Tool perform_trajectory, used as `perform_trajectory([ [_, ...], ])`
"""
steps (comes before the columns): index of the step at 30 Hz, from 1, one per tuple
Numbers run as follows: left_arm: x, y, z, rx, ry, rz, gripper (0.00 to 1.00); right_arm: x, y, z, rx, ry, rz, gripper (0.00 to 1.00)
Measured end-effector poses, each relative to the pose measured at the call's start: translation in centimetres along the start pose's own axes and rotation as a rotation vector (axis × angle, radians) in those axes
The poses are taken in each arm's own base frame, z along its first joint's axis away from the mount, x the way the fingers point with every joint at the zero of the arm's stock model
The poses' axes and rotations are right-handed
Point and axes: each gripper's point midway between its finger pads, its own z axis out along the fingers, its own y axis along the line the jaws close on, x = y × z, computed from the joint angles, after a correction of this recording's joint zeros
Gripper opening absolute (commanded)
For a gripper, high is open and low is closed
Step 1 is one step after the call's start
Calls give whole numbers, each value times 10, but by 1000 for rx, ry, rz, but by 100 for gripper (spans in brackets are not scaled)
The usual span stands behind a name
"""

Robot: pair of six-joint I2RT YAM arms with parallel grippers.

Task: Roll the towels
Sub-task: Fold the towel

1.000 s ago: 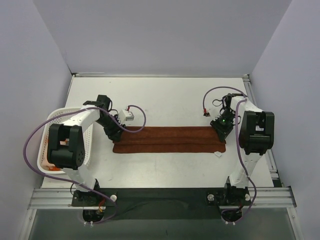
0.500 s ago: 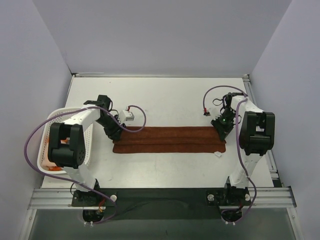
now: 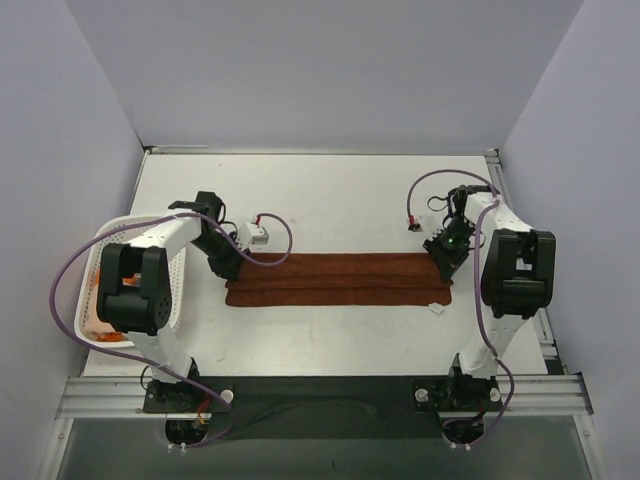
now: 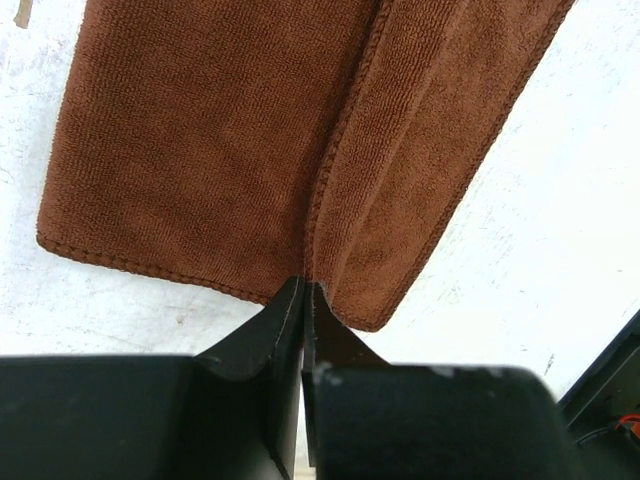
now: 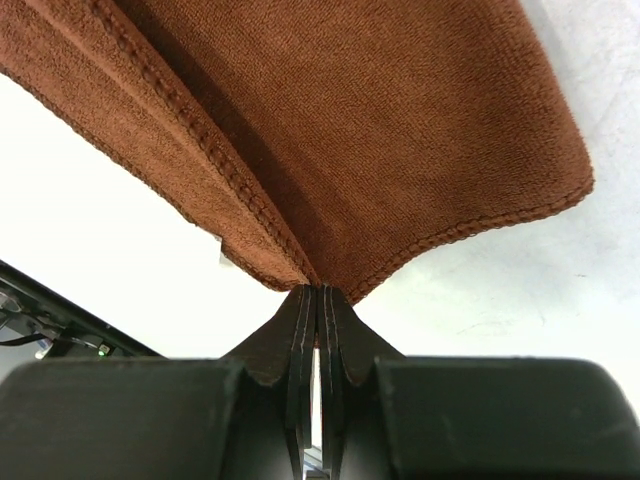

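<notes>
The rust-brown towel (image 3: 340, 279) lies flat across the middle of the table (image 3: 340, 195), folded lengthwise into a long narrow strip. Its white tag (image 3: 436, 307) pokes out at the near right corner. I read that narrow band as the prepared shape for rolling, with no turn made yet.

At the strip's left short end my left gripper (image 4: 304, 292) has its jaws drawn almost together. They are nipped onto the hem right at the corner of the one folded-over edge. At the opposite short end my right gripper (image 5: 318, 292) is clamped nearly shut on the hem at the other corner of the same edge. Holding both ends of that edge makes sense to me. It pins the one top flap by both its corners, so the fold cannot spring open, and the two arms can keep the cloth taut and straight between them. Terry this soft will sag or skew if only one side is held.

Off to the left, beside the left arm, stands the white lattice basket (image 3: 100, 232). A sliver of orange (image 3: 100, 334) shows at its near edge, probably the peach-orange towel waiting its turn. I cannot see a blue one.
</notes>
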Motion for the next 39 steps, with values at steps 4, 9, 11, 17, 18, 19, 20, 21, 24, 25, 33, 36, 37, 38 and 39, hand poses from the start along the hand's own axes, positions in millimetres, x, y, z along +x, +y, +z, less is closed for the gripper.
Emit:
perform_trajectory([
  [4,0,-2,-2,1,1,5,0,2,2,1,-5,5,-5,0],
  [9,1,-7,-8,-9,-7,22,0,5,5,1,-8,7,-18,0],
  [11,4,-11,-9,-7,-5,31,0,5,5,0,-6,5,-20,0],
  [17,13,-22,-9,3,3,54,0,7,8,-3,4,-3,-24,0],
  [18,14,-24,-10,5,4,58,0,8,9,-4,5,-4,-28,0],
  [19,15,-25,-10,4,3,64,0,10,11,-4,6,-5,-32,0],
  [20,15,-26,-11,3,3,72,0,11,13,-5,6,-5,-37,0],
  [21,15,-26,-12,1,2,79,0,13,15,-5,8,-6,-43,0],
  [24,16,-27,-14,-5,2,94,0,19,20,-4,8,-7,-59,0],
  [25,17,-27,-13,-5,4,97,0,21,22,-2,7,-6,-64,0],
  [33,39,-36,0,25,58,101,0,35,35,20,-15,29,-102,5],
  [36,44,-35,5,31,76,97,25,37,36,26,-13,39,-110,30],
  [37,46,-34,6,30,83,95,32,38,36,27,-10,44,-118,34],
  [38,47,-33,6,28,90,92,35,38,36,28,-8,49,-122,37],
  [39,48,-33,6,24,98,85,37,40,37,29,-10,55,-125,42],
])
